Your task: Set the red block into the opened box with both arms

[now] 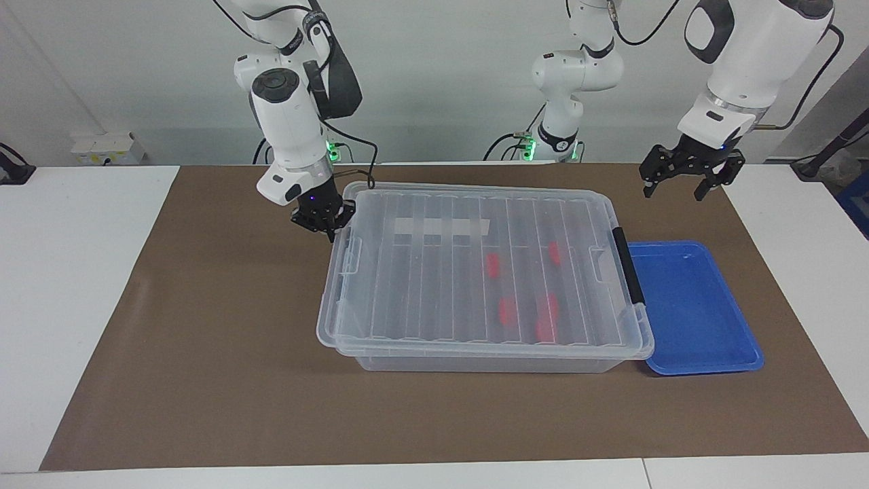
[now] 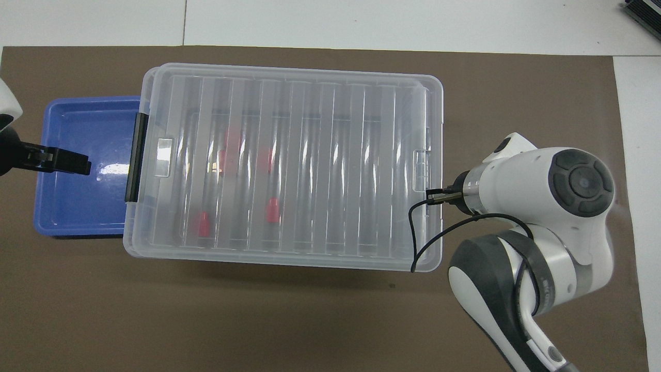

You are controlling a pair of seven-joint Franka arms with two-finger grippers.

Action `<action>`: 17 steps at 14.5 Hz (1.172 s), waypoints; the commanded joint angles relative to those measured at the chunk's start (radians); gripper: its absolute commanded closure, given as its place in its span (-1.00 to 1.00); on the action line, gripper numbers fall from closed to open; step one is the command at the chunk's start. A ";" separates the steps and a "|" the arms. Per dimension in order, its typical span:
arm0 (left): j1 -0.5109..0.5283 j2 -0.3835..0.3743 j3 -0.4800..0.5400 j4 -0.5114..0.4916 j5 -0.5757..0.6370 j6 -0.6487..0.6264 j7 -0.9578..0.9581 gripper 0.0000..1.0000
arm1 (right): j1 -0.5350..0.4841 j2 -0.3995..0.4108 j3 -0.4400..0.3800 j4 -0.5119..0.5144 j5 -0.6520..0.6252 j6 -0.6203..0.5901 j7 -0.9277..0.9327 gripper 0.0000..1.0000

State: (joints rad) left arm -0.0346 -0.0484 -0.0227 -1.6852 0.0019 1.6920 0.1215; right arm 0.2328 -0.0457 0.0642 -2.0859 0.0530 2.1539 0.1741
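Observation:
The clear box point(image 1: 475, 363) lies across the brown mat with its ribbed lid point(image 1: 434, 285) resting on it, slightly raised at the right arm's end. Several red blocks point(image 1: 493, 266) point(image 2: 273, 211) show through the lid, inside the box. My right gripper point(image 1: 330, 229) is shut, its fingertips at the lid's end rim. My left gripper point(image 1: 672, 193) point(image 2: 72, 164) hangs open and empty in the air over the blue tray. A black latch bar point(image 1: 628, 265) closes the lid's end by the tray.
A shallow blue tray point(image 1: 699, 319) point(image 2: 77, 206) sits against the box at the left arm's end, with nothing in it. The right arm's cable point(image 2: 418, 232) droops over the lid's corner. White tabletop borders the mat point(image 1: 224, 380).

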 commanded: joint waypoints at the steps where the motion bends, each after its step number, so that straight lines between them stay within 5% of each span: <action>1: 0.002 -0.030 0.003 -0.031 -0.014 0.009 -0.005 -1.00 | 0.017 0.006 0.006 -0.006 0.018 0.035 0.024 1.00; 7: 0.002 -0.030 0.003 -0.031 -0.014 0.009 -0.005 -1.00 | 0.002 -0.011 0.003 -0.002 0.019 0.014 0.025 1.00; 14: 0.002 -0.030 0.003 -0.031 -0.014 0.009 -0.006 -1.00 | -0.139 -0.091 -0.006 0.006 0.004 -0.126 0.027 1.00; 17: 0.002 -0.030 0.003 -0.031 -0.014 0.009 -0.005 -1.00 | -0.216 -0.063 -0.004 0.122 -0.028 -0.231 0.050 1.00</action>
State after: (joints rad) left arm -0.0346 -0.0490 -0.0226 -1.6852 0.0019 1.6920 0.1214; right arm 0.0629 -0.1303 0.0514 -2.0466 0.0497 1.9940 0.1935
